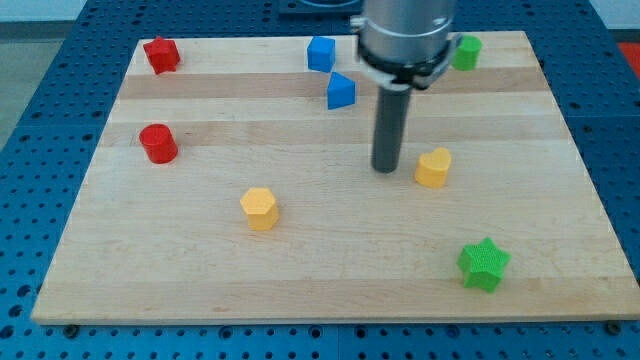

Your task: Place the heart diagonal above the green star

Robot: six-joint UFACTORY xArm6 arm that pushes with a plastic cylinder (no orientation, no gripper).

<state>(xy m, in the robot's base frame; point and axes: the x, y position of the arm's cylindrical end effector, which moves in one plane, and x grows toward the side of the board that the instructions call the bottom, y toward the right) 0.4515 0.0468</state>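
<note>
The yellow heart (433,167) lies right of the board's middle. The green star (484,264) lies near the view's bottom right, below and to the right of the heart. My tip (387,168) rests on the board just left of the heart, a small gap apart from it.
A yellow hexagon (260,208) lies left of centre. A red cylinder (158,143) and a red block (161,54) are at the left. A blue cube (321,53) and a blue triangle (341,91) are near the top. A green block (465,52) sits top right, partly behind the arm.
</note>
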